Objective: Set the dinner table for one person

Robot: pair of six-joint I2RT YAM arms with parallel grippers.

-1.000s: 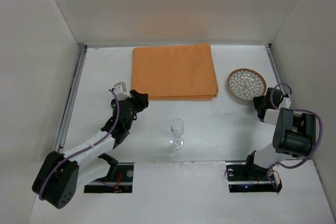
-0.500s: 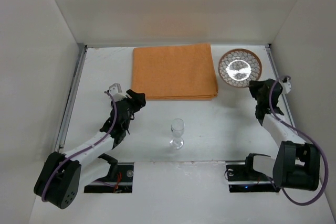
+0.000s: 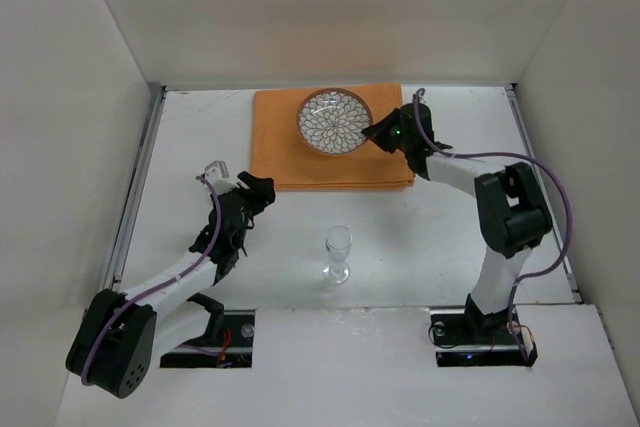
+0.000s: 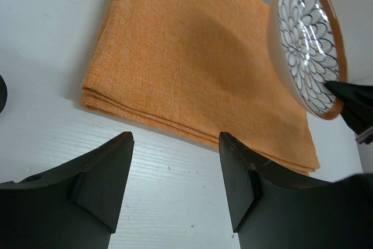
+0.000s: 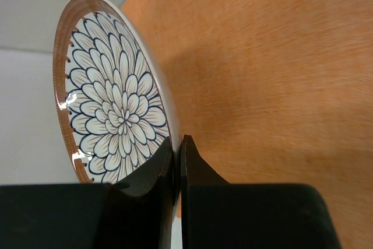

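The right claw point(image 3: 376, 133) pinches just the rim of the tilted plate point(image 3: 335, 122) over the orange mat point(image 3: 300, 162). It could slip out. The left claw point(image 4: 175, 141) is spread.

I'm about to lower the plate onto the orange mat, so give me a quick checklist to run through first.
1. Grip: right gripper shut on the rim of the plate: ok.
2. Position: plate over the orange mat: ok.
3. Landing spot: mat flat and bare under the plate: ok.
4. Other arm: left gripper open, short of the mat's near edge: ok.
5. Obstacle: glass upright, apart from the mat: ok.
6. Plate level: cannot tell.
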